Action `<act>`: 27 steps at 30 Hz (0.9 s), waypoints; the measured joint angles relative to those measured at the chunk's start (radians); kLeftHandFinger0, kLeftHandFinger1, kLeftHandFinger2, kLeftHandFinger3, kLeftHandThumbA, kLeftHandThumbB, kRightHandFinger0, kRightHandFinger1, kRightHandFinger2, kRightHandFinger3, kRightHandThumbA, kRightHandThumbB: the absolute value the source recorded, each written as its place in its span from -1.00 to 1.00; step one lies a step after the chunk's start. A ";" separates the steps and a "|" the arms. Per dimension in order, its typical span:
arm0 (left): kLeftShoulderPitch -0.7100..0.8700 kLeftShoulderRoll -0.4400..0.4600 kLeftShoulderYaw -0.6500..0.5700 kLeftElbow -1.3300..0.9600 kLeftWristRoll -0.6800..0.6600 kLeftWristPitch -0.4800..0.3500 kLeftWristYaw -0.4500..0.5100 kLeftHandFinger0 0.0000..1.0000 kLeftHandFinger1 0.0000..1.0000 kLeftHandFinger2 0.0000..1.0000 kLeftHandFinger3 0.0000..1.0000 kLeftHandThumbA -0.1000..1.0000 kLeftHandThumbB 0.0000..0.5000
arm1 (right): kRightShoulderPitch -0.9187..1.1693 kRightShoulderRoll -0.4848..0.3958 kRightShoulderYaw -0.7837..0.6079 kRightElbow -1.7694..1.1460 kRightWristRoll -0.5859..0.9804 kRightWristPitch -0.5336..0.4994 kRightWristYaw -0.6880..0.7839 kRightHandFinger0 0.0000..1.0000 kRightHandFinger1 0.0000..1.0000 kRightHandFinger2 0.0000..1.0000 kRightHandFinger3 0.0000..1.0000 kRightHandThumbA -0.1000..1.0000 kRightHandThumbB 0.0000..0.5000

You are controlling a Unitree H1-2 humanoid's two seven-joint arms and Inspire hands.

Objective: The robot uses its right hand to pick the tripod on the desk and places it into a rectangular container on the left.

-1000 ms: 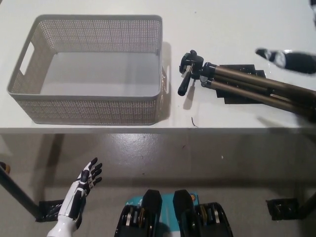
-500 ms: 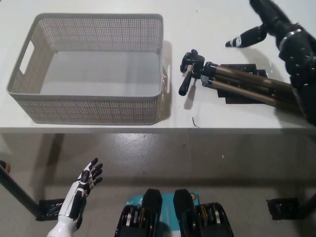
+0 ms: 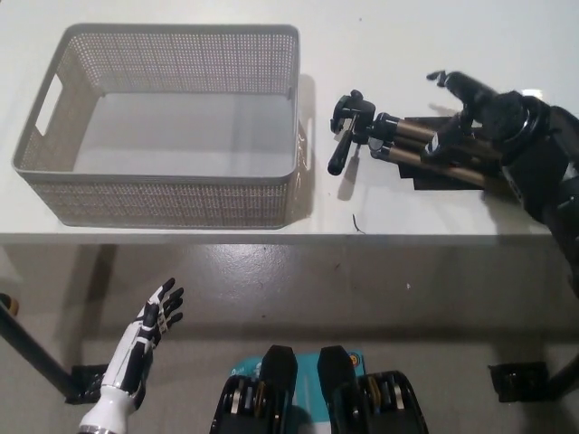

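The tripod (image 3: pixel 398 136) lies folded on the white desk (image 3: pixel 398 36), its black head (image 3: pixel 348 122) pointing left and its bronze legs running right. My black right hand (image 3: pixel 475 117) is above the legs near their middle. Its fingers (image 3: pixel 441 145) reach out over the far side while the thumb is on the near side, so the hand is open and not closed around the legs. The grey perforated rectangular basket (image 3: pixel 172 185) stands empty on the desk's left. My white left hand (image 3: pixel 145 334) hangs open below the desk's front edge at lower left.
A flat black piece (image 3: pixel 425 179) lies under the tripod legs. A narrow gap separates the tripod head from the basket's right wall. The desk's front edge (image 3: pixel 289 237) runs across the middle of the view, with grey floor below.
My right hand has come down and toward me from the far right of the desk to above the tripod legs. The tripod and basket have not moved. The left hand shifted slightly.
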 measured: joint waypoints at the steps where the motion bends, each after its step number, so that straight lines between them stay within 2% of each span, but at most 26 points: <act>1: -0.001 0.000 0.000 0.000 0.000 -0.004 -0.001 1.00 1.00 1.00 1.00 1.00 1.00 | 0.003 0.000 -0.007 0.012 0.003 -0.004 0.006 1.00 1.00 1.00 1.00 1.00 1.00; 8: -0.002 0.004 -0.001 0.001 0.001 -0.017 -0.008 1.00 1.00 1.00 1.00 1.00 1.00 | 0.032 -0.014 0.001 0.039 0.012 -0.040 0.061 1.00 1.00 1.00 1.00 1.00 0.97; 10: -0.002 0.005 -0.001 0.003 0.001 -0.020 -0.010 1.00 1.00 1.00 1.00 1.00 1.00 | 0.032 -0.017 0.047 0.045 -0.006 -0.045 0.085 1.00 1.00 1.00 1.00 1.00 0.78; 12: -0.002 0.005 -0.001 0.007 0.001 -0.021 -0.010 1.00 1.00 1.00 1.00 1.00 1.00 | 0.027 -0.018 0.082 0.047 -0.017 -0.043 0.110 1.00 1.00 1.00 1.00 1.00 0.85; 14: -0.003 0.005 -0.001 0.008 0.001 -0.021 -0.010 1.00 1.00 1.00 1.00 1.00 1.00 | 0.022 -0.018 0.130 0.049 -0.035 -0.039 0.135 1.00 1.00 1.00 1.00 1.00 0.71; 17: -0.005 0.005 -0.002 0.008 0.001 -0.021 -0.011 1.00 1.00 1.00 1.00 1.00 1.00 | 0.016 -0.019 0.199 0.051 -0.060 -0.025 0.168 1.00 1.00 1.00 1.00 0.34 0.37; 18: -0.008 0.005 -0.002 0.009 0.001 -0.022 -0.012 1.00 1.00 1.00 1.00 1.00 1.00 | 0.013 -0.018 0.229 0.051 -0.071 -0.020 0.174 -0.12 0.08 0.31 1.00 -0.34 0.23; 19: -0.010 0.005 -0.002 0.008 0.001 -0.022 -0.013 1.00 1.00 1.00 1.00 1.00 1.00 | 0.011 -0.018 0.249 0.051 -0.081 -0.016 0.175 -0.38 0.00 0.31 0.93 -0.55 -0.11; 20: -0.012 0.005 -0.002 0.008 0.001 -0.022 -0.013 1.00 1.00 1.00 1.00 1.00 1.00 | 0.011 -0.018 0.265 0.051 -0.087 -0.012 0.174 0.78 0.87 0.72 0.89 -0.92 -0.53; 21: -0.015 0.005 -0.002 0.008 0.001 -0.022 -0.014 1.00 1.00 1.00 1.00 1.00 1.00 | 0.011 -0.018 0.285 0.050 -0.096 -0.009 0.161 0.14 0.00 0.23 1.00 -1.00 -0.50; 22: -0.018 0.005 -0.002 0.009 0.001 -0.022 -0.014 1.00 1.00 1.00 1.00 1.00 1.00 | 0.011 -0.018 0.298 0.049 -0.104 -0.007 0.143 -0.38 -0.17 0.09 1.00 -1.00 -0.44; 23: -0.021 0.006 -0.001 0.009 0.001 -0.022 -0.016 1.00 1.00 1.00 1.00 1.00 1.00 | 0.011 -0.016 0.312 0.049 -0.110 -0.004 0.119 -0.45 -0.18 0.07 1.00 -1.00 -0.45; 25: -0.027 0.006 -0.001 0.011 0.001 -0.022 -0.017 1.00 1.00 1.00 1.00 1.00 1.00 | 0.014 -0.009 0.331 0.049 -0.119 -0.002 0.075 -0.01 0.17 0.30 1.00 -1.00 -0.30; 27: -0.030 0.006 -0.002 0.011 0.001 -0.023 -0.019 1.00 1.00 1.00 1.00 1.00 1.00 | 0.019 -0.007 0.341 0.048 -0.124 -0.002 0.040 0.03 0.17 0.29 1.00 -1.00 -0.32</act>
